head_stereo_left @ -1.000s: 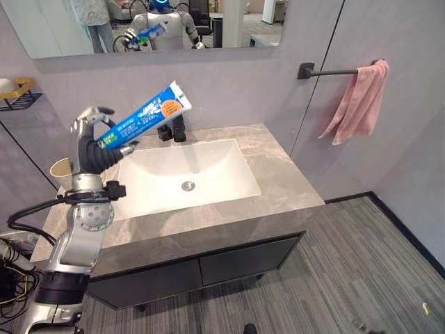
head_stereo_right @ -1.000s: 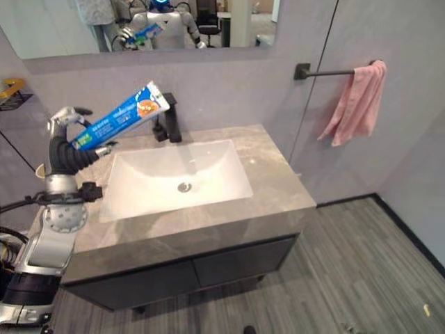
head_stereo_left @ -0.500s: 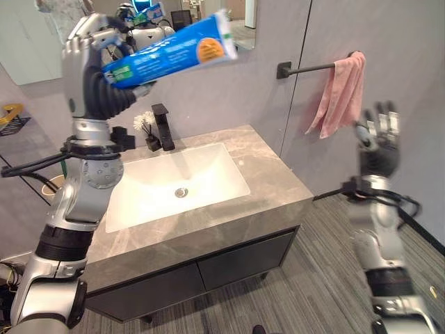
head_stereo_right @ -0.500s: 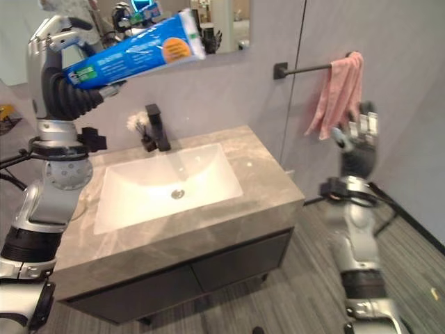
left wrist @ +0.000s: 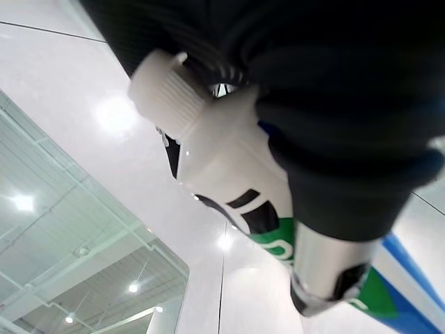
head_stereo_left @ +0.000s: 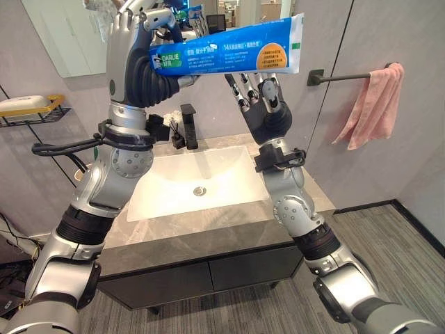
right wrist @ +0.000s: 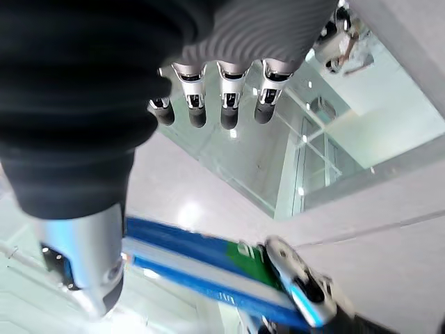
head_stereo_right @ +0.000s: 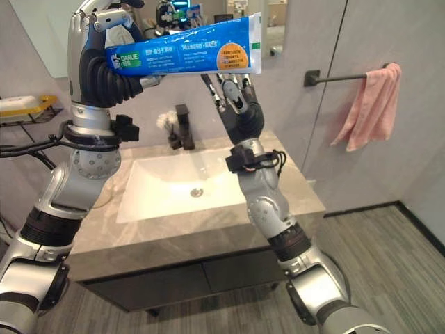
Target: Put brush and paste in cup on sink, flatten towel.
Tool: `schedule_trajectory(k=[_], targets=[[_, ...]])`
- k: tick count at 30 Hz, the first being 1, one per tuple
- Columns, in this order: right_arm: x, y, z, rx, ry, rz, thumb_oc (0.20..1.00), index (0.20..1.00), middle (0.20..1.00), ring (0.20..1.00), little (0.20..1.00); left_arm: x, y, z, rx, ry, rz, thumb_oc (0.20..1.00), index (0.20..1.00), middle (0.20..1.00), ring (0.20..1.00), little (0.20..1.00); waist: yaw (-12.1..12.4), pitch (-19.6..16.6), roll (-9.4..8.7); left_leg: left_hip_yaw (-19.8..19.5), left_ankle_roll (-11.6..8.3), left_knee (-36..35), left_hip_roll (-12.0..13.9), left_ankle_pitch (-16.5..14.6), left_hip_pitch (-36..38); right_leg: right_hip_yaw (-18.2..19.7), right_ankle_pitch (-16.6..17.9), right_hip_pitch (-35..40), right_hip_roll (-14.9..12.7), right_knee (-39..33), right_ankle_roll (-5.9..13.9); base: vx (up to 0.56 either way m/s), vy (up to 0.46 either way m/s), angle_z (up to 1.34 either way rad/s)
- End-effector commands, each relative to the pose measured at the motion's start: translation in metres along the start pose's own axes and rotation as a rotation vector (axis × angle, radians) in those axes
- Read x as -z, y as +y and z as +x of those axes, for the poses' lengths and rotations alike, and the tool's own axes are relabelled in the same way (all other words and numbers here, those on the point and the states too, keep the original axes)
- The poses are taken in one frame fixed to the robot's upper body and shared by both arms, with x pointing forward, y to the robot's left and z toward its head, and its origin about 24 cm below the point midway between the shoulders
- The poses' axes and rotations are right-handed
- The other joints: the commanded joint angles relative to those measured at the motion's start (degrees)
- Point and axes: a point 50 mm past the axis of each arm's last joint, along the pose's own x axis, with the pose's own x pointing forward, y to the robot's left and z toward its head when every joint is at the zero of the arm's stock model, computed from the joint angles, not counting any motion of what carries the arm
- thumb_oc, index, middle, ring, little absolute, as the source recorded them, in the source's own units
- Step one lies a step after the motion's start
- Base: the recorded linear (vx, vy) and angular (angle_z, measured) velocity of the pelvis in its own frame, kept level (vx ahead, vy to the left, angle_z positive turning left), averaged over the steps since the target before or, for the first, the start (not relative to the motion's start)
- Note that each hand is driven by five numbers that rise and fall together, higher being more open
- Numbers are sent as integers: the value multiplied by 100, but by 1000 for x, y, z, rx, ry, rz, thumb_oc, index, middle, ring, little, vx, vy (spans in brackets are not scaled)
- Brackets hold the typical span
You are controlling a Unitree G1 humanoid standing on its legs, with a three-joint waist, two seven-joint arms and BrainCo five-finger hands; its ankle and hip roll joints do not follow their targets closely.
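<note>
Raising both arms before us, we see two hands. Our left hand has its fingers curled tight round the capped end of one blue toothpaste tube, held level high above the grey marbled surface. Our right hand stands just behind the tube with fingers straight and spread, holding nothing. Below lies one white rectangular basin with one black faucet. Farther right, one pink towel hangs bunched on one dark wall bar.
</note>
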Motion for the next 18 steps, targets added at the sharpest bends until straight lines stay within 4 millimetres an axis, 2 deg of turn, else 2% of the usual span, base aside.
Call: schedule_trajectory(k=[1,6,18], targets=[[-22,31,30,-164,-128,44,1000,1000,1000,1000,1000,-12,19,33,-139,-95,0,200,200,200,200,200,80,-118,-284,-116,30,18,76,-31,-1,69,-137,460,-318,-3,412,9,-6,8],[-21,47,33,-243,-132,66,1000,1000,1000,1000,1000,-13,18,31,-138,-98,-6,200,200,200,200,200,119,-119,-315,-169,34,18,69,-28,-23,14,-144,479,-327,-3,412,1,0,1],[-24,60,36,-291,-145,50,1000,1000,1000,1000,1000,-9,12,23,-68,-93,10,200,200,200,200,200,154,-96,-371,-219,53,18,47,-37,-63,-11,-135,451,-343,-3,422,4,5,3]])
